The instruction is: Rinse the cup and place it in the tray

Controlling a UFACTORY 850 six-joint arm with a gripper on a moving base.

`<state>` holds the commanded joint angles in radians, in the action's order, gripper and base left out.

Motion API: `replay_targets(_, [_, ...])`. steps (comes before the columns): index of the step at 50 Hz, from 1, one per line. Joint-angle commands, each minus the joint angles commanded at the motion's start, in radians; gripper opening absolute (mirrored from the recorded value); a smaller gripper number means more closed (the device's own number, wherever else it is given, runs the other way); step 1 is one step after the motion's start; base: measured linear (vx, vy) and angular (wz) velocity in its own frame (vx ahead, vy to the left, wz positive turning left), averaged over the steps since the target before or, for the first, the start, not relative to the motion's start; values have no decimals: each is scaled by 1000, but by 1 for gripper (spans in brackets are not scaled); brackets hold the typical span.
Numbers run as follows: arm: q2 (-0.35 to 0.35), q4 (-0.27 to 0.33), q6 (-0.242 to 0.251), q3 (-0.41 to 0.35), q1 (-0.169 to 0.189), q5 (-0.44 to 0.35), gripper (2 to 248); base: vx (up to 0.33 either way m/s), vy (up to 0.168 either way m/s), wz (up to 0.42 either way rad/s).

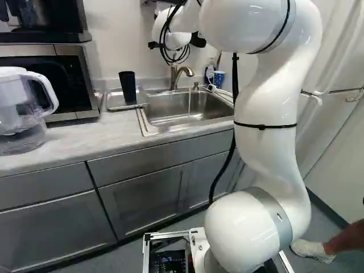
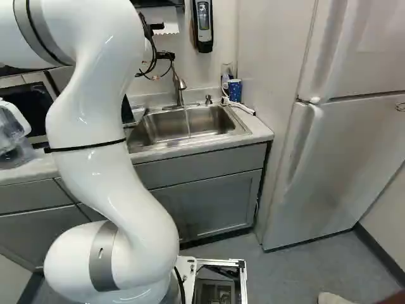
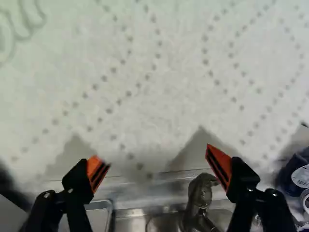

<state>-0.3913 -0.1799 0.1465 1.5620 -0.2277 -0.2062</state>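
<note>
In the left base view my gripper (image 1: 198, 41) is partly hidden by the wrist, high in front of the wall above the sink. Seen from the wrist, the gripper (image 3: 157, 171) is open, its orange-padded fingers wide apart with nothing between them. A black cup (image 1: 127, 86) stands in the metal tray (image 1: 115, 101), left of the sink (image 1: 162, 120). Water runs from the faucet (image 1: 181, 71) into the basin. The wrist view shows the faucet (image 3: 199, 193) beyond the fingers and an end of the tray (image 3: 110, 212) to one side.
Patterned paper towel (image 3: 159, 82) hangs close ahead of the gripper. A blue cup (image 2: 235, 90) and white cable stand by the sink's far corner. A dark blue bottle (image 3: 297, 176) shows beside one finger. A water pitcher (image 1: 23, 108) and microwave are left; a fridge (image 2: 342, 158) is right.
</note>
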Motion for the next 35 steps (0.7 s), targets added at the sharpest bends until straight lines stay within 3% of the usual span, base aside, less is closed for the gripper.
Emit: replay_targets(35, [18, 0, 0, -21, -4, 79, 247, 0, 0, 0])
